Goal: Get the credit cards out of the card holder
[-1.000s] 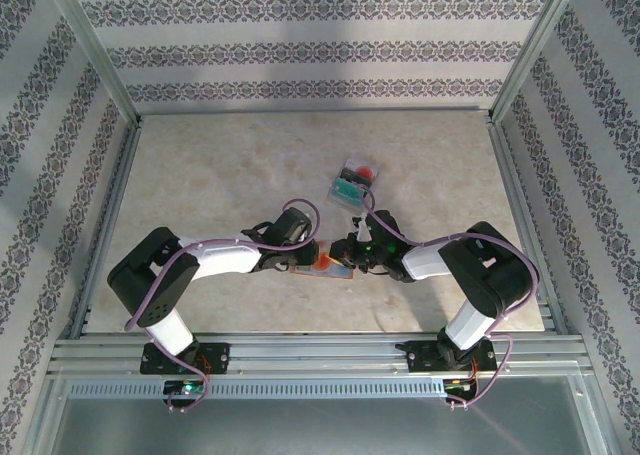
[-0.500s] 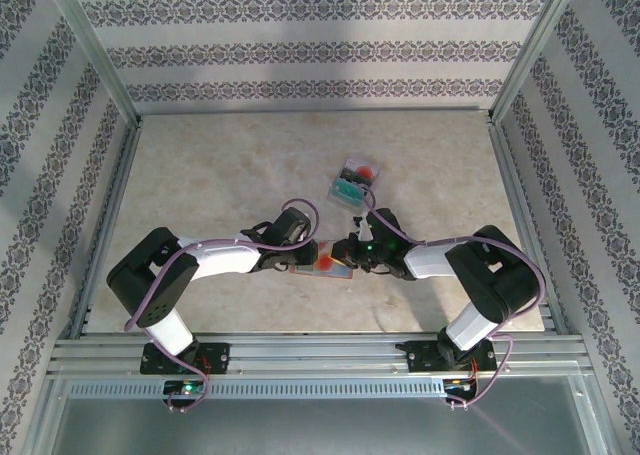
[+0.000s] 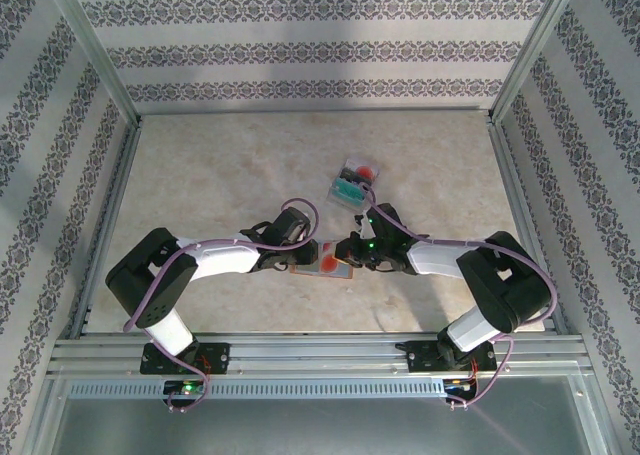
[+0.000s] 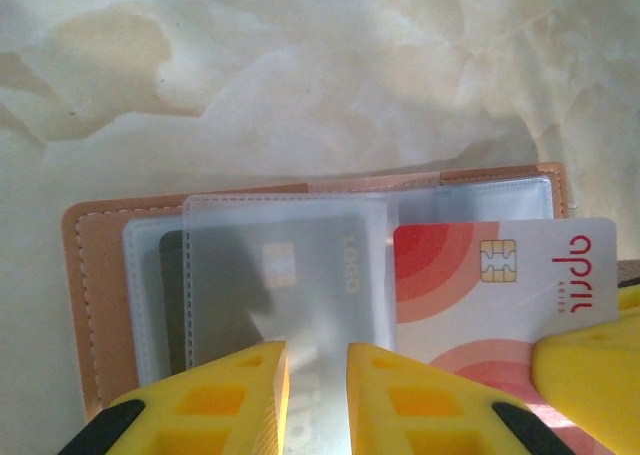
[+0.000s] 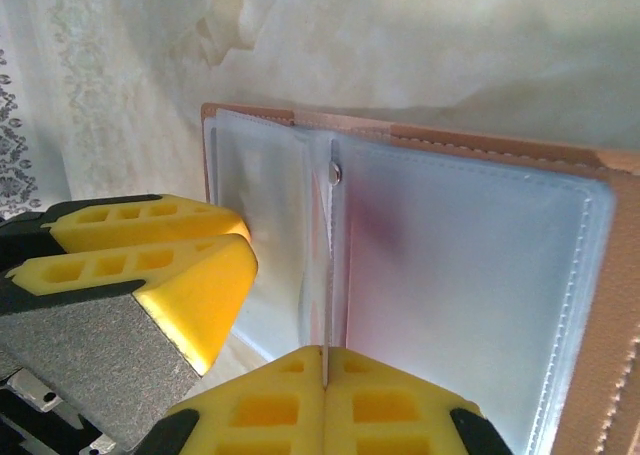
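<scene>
Near the front middle of the table (image 3: 220,175), right between the two arms, the card holder (image 3: 312,267) lies open and flat, brown leather rim showing around clear plastic pockets. Look inside: a grey card (image 4: 300,265) sits behind a frosted sleeve, and beside it a red and white card (image 4: 480,295) with a chip juts out past the holder's right edge. Here's the left gripper (image 4: 317,353), parked on the near edge of that frosted sleeve, its yellow fingers set to a narrow gap, the sleeve lying flat under them and nothing pinched. Now the right gripper (image 5: 325,360): its fingers are pressed together on a thin leaf (image 5: 325,305) seen edge-on, rising toward a small snap. Card or plastic pocket? Cannot tell from here. One of its yellow fingers (image 4: 590,375) covers the red and white card's lower corner in the left wrist view. Both grippers are close, nearly nose to nose over the holder. Farther back on the table, well apart from all this, a small pile of cards (image 3: 352,180) rests, teal and red showing.
</scene>
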Controlling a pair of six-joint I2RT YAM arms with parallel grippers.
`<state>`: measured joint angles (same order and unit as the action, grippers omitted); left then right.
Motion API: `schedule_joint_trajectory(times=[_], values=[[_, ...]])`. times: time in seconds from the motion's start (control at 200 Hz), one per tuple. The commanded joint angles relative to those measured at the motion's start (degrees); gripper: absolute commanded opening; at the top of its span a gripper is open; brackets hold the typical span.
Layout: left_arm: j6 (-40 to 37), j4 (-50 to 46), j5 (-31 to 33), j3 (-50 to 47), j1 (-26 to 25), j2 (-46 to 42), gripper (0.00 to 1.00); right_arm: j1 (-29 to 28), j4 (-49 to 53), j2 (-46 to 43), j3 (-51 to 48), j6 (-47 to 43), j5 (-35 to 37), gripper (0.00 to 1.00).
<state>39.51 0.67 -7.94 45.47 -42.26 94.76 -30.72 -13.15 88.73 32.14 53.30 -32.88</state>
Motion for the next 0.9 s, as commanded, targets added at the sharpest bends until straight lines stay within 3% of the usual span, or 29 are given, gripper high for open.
schedule_joint_trajectory(times=[0.0,0.205,0.64,0.71,0.794,0.894], values=[[-0.4,-2.2,2.5,-1.3,0.7,-1.5,0.25,1.0,4.3,-1.4,1.6,-2.9,1.5,0.06],[-0.5,-2.7,2.7,-1.3,0.8,-2.3,0.30,1.2,9.4,-1.8,4.0,-5.6,2.2,0.06],[-0.9,-3.6,0.7,0.9,0.8,-7.9,0.56,1.2,14.1,-4.0,7.8,-7.6,1.8,0.07],[-0.9,-3.8,1.9,0.8,0.8,-9.7,0.68,1.2,15.9,-4.2,8.9,-8.7,1.9,0.07],[-0.9,-4.5,3.7,0.5,0.8,-11.8,1.00,1.2,17.9,-4.3,10.3,-10.3,2.0,0.07],[-1.7,-6.1,6.0,0.2,0.8,-14.0,0.99,1.3,20.6,-4.1,12.2,-12.3,2.1,0.07]])
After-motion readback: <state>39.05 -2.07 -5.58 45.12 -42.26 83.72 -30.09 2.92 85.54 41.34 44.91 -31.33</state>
